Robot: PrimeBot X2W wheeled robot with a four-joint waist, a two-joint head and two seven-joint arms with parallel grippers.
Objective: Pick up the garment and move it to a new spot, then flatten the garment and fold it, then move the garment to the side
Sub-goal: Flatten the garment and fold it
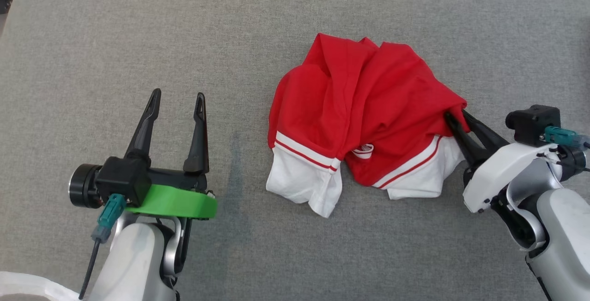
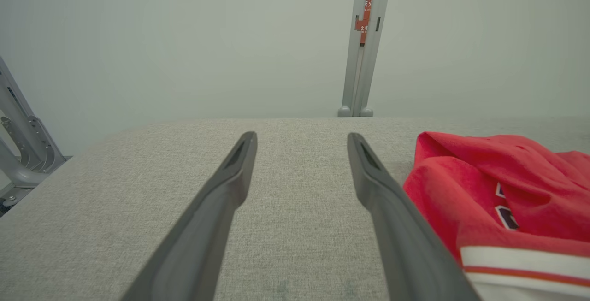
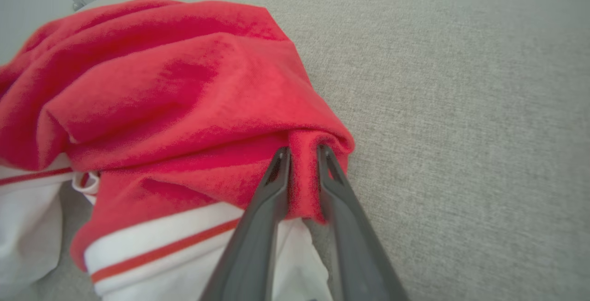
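The garment [image 1: 359, 107] is a crumpled red shirt with white, red-striped sleeve ends, lying in a heap right of centre on the grey cloth surface [image 1: 138, 29]. My right gripper [image 1: 456, 115] pinches a red fold at the heap's right edge; in the right wrist view its fingers [image 3: 276, 176] squeeze a ridge of the garment [image 3: 161, 93] between them, right gripper [image 3: 303, 151]. My left gripper [image 1: 177, 96] stands open over bare surface to the left of the heap, touching nothing. In the left wrist view the left gripper [image 2: 302, 137] is spread wide, with the garment [image 2: 507, 190] at its right.
A grey metal post [image 2: 364, 43] and a pale wall stand behind the surface's far edge. A metal frame [image 2: 20, 144] sits off the left edge. Bare grey cloth surrounds the heap on all sides.
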